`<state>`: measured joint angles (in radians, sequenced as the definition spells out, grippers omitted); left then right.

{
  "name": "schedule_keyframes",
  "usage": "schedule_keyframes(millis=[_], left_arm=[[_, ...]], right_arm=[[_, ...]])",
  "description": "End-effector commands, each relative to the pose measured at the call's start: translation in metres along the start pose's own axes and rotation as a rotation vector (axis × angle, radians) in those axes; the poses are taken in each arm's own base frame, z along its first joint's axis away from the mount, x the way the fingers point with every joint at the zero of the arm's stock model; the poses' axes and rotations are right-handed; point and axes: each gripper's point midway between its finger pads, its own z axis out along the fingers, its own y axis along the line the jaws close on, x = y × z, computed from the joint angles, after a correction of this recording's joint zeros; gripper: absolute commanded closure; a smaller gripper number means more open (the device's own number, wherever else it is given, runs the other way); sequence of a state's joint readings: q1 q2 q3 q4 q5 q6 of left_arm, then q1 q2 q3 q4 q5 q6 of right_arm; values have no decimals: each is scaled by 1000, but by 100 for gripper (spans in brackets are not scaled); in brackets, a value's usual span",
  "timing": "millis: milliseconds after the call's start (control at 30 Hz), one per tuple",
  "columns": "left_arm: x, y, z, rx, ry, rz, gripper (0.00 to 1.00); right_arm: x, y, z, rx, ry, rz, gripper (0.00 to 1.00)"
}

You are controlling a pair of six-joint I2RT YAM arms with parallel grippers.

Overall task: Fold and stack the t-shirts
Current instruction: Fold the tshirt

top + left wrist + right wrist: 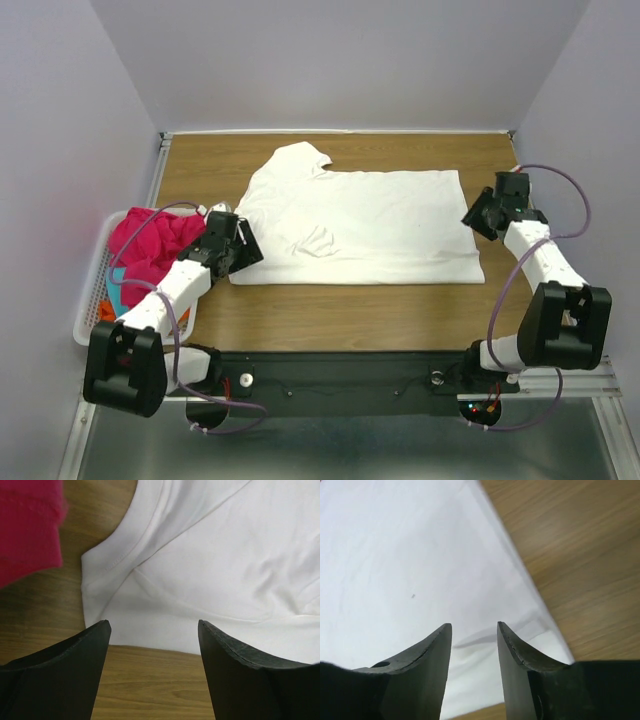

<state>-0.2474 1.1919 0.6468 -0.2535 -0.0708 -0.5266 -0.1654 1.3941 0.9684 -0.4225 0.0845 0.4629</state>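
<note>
A large white shirt (360, 225) lies spread across the wooden desk (350, 310), neck end to the left and hem to the right, as two robot arms close in on it from opposite ends. One sleeve juts out at its far left corner. The near sleeve looks to be tucked in over the body, though the creases there are too faint to be sure.

The left end effector (154, 625) hangs over the shirt's left edge by the near corner, fingers spread wide with nothing between them. The right end effector (474, 626) sits above the shirt's right edge, over the hem near a corner, its fingers apart by a narrower gap and equally empty. Neither set of fingertips touches the cloth.

Further left of the shirt, a white plastic basket (92, 300) holds the waiting laundry: a pink shirt (150, 245) heaped on top, with slivers of blue and orange cloth below.

The work appears to be at the first garment, early in its fold, with nothing stacked yet. The next move calls for each end effector to settle onto its edge, pinch a single layer of cloth, and carry both ends across together so the fold lands square rather than bunched.
</note>
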Motion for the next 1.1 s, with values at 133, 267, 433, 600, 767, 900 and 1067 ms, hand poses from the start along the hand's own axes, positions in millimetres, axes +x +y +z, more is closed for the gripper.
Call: schedule_keyframes(millis=[133, 267, 433, 600, 767, 900, 1067], left_arm=[[-33, -21, -25, 47, -117, 86, 18], [-22, -18, -19, 40, -84, 83, 18], [-14, -15, -17, 43, -75, 79, 20], [-8, -13, -14, 44, -65, 64, 20], [-1, -8, -13, 37, -61, 49, 20], [3, -8, -11, 41, -47, 39, 20], [5, -9, -6, 38, -35, 30, 20]], right_arm=[[92, 46, -21, -131, 260, -209, 62], [116, 37, -14, -92, 336, -206, 68], [105, 25, 10, 20, 292, -237, 79], [93, 34, 32, 36, 263, -246, 80], [73, 40, 51, 79, 218, -268, 81], [51, 42, 54, 100, 168, -268, 80], [46, 24, 46, 111, 159, -204, 77]])
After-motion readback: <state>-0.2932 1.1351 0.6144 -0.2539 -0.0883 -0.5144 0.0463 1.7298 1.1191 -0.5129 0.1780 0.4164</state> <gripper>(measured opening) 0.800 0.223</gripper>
